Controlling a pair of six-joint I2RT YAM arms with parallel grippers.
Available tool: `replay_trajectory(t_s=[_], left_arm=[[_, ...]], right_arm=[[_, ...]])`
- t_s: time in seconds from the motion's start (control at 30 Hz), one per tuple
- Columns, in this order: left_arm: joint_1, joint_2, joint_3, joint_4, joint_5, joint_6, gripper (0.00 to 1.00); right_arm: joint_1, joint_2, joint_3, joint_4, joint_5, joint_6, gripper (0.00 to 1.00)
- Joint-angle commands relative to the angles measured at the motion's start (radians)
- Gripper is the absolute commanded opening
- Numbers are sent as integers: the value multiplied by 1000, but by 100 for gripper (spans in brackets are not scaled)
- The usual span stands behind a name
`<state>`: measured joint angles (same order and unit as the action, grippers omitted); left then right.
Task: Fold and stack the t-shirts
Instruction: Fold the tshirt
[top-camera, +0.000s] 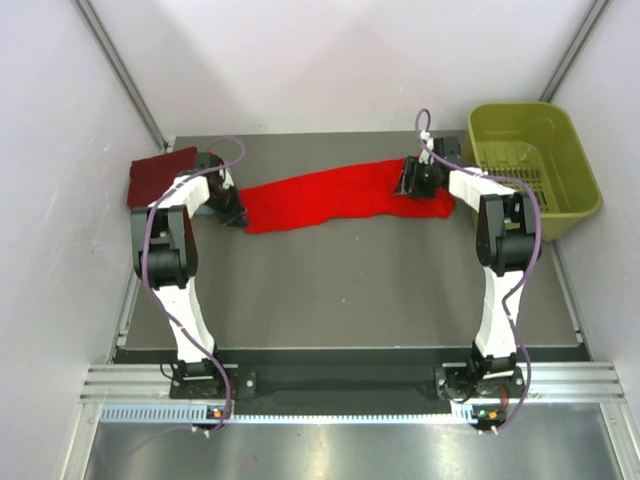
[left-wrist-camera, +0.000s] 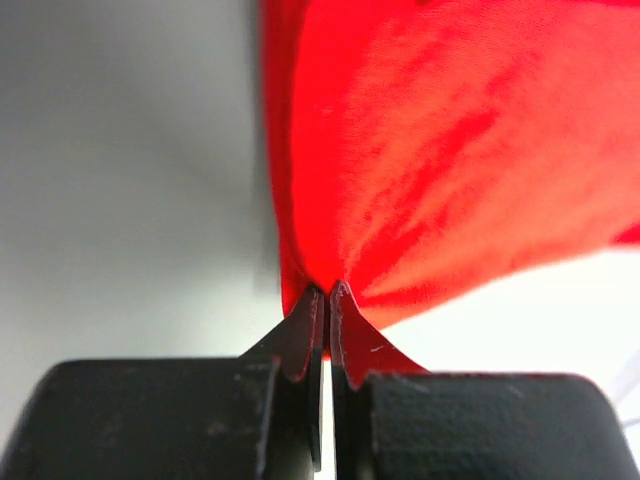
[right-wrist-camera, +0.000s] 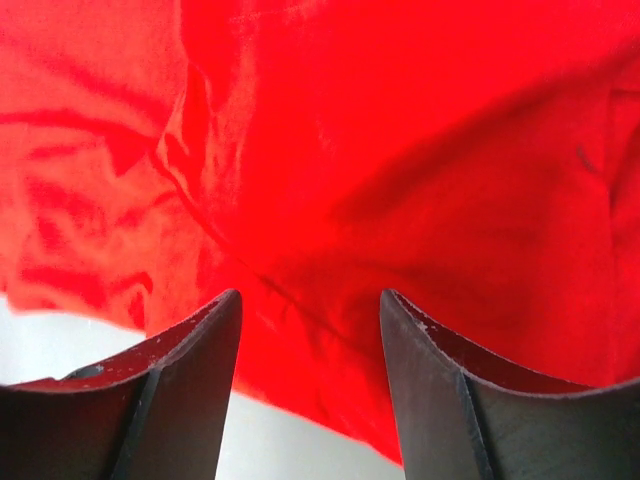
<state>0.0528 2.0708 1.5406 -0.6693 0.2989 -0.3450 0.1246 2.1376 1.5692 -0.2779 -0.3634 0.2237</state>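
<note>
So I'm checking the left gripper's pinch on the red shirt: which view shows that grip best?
Left wrist: the left gripper is shut on a gathered edge of the red t-shirt, close up. Top external shows it at the shirt's left end, too small to judge. Right wrist shows only red cloth.

1. The left arm (top-camera: 165, 255) is raised from its base, bent at the elbow, and reached forward.
2. The left gripper (left-wrist-camera: 327, 290) is pressed shut, its tips pinched on an edge of the red t-shirt (left-wrist-camera: 450, 150).
3. The right arm (top-camera: 500, 240) is bent likewise and reached forward.
4. The right gripper (right-wrist-camera: 310, 295) is held with jaws parted, nothing clamped between them.
</note>
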Motion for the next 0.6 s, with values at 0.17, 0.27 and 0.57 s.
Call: replay_trajectory(t_s=[0.17, 0.27, 0.57], left_arm=[[-47, -267, -221, -58, 105, -52, 0], [-47, -348, -283, -70, 98, -51, 0], [-48, -572, -467, -104, 135, -49, 0]], right_arm=[[9, 56, 121, 31, 7, 31, 58], [14, 50, 121, 32, 11, 28, 58], [20, 84, 162, 13, 26, 25, 59]])
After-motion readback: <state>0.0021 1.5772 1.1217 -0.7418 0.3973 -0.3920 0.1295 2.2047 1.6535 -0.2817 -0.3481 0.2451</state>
